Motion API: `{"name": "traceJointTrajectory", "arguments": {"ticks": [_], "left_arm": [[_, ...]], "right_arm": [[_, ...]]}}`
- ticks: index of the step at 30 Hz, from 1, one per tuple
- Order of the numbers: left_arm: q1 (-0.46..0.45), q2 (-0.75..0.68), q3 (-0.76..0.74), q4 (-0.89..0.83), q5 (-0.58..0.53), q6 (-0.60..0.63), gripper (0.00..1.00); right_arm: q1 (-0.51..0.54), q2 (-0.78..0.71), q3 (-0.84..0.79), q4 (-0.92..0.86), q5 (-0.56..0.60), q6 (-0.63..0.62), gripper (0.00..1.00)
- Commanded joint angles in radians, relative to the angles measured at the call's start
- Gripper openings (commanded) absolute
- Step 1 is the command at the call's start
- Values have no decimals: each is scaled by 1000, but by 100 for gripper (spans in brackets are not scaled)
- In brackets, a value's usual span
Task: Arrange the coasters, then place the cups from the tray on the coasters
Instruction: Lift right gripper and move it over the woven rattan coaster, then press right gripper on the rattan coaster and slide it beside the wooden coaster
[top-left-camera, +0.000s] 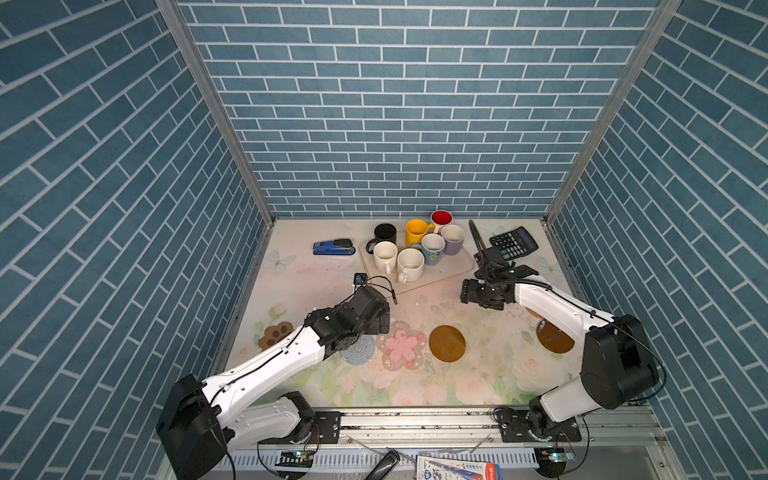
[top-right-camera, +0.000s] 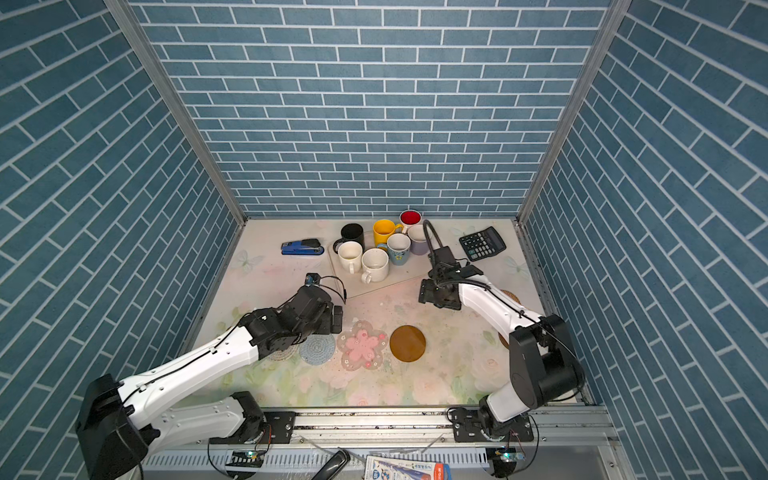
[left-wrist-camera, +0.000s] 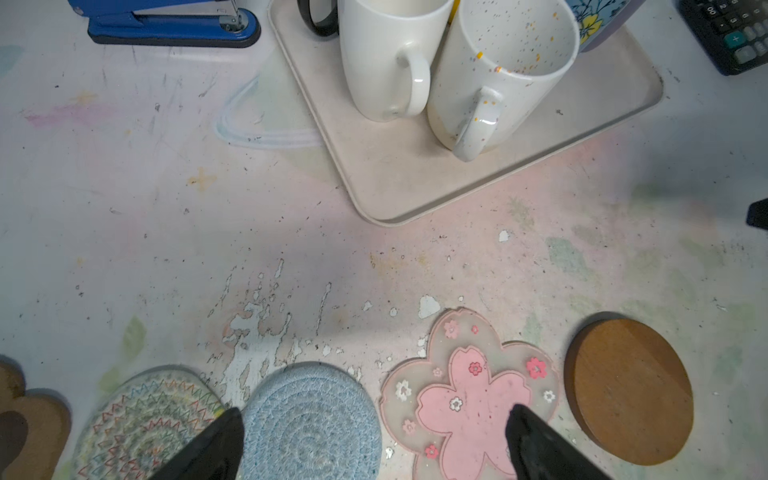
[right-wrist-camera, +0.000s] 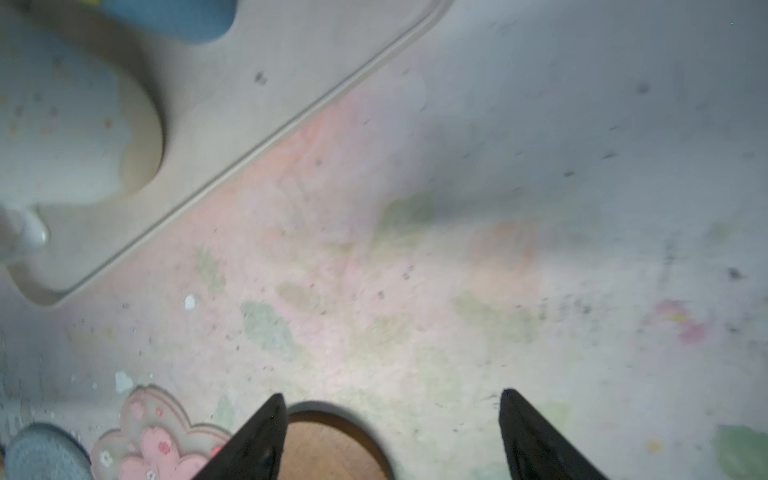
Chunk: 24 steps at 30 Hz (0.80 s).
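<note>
Far left: paw coaster (top-left-camera: 274, 334), then a woven round (left-wrist-camera: 145, 419) mostly under the left arm. Left gripper (left-wrist-camera: 374, 432) spread wide, empty, over the blue-grey coaster (left-wrist-camera: 311, 419) and pink flower (left-wrist-camera: 469, 399). Brown disc (top-left-camera: 447, 343) is next in the row. Right gripper (right-wrist-camera: 390, 415) spread, empty, near side of the tray (left-wrist-camera: 395, 178). All cups (top-left-camera: 410, 262) on it, far centre. Reads as the coaster-arranging step: second brown disc (top-left-camera: 557, 340) and rattan round (top-right-camera: 510, 296) sit apart on the right, half hidden by the arm, probably need pulling in. Right wrist view blurred
</note>
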Motion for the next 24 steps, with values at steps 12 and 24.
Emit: {"name": "traceJointTrajectory", "arguments": {"ticks": [12,24], "left_arm": [[8,149,193,-80,44,47,99],[12,212,276,-134,26,66,99]], "right_arm": [[-381,63,50,80,23,-41,57],[-526,240,142,93,18,-44,0]]}}
